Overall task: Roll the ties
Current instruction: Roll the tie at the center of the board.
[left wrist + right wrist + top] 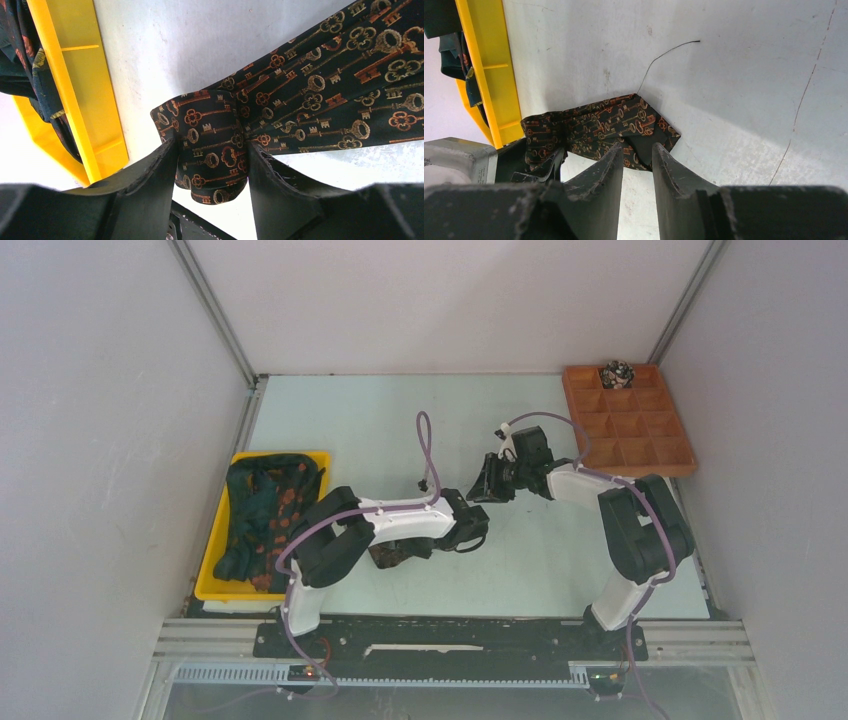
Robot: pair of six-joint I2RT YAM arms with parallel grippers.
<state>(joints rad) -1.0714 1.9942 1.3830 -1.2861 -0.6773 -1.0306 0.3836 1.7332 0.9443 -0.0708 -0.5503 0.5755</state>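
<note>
Writing: small print on a grey housing (454, 160) left of the right gripper (638, 150) is too small to read. Left gripper (212, 162): jaws clamped on the folded-over end of a key-patterned tie (310, 95), which fills the gap between them. The rest of the tie runs flat on the surface (200, 45), ahead and to their right. Right gripper: jaws narrowly parted, gripping nothing, with the tie's wide end just beyond their tips. A yellow tray (228, 588) holding more ties (262, 512) stands left of both pairs of jaws. Bare surface extends ahead of the right jaws. A brown divided tray (640, 455), one coil (617, 372) in its back row, stands well apart from the right jaws, on the side away from the tie.
</note>
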